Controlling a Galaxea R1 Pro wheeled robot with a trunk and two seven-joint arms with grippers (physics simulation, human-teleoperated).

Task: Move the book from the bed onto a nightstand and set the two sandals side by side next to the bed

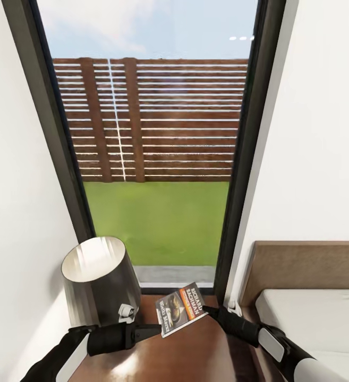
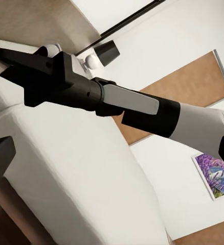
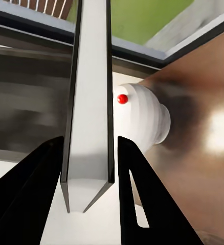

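On my head camera the book [image 1: 181, 309] shows white lettering reading "RICHARD BACHMAN" along the top of its cover. There's a second line lower on the cover, but I can't read it.

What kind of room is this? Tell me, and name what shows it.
Most likely a bedroom: a bed with a wooden headboard, a nightstand with a lamp on it, and a tall window onto grass.
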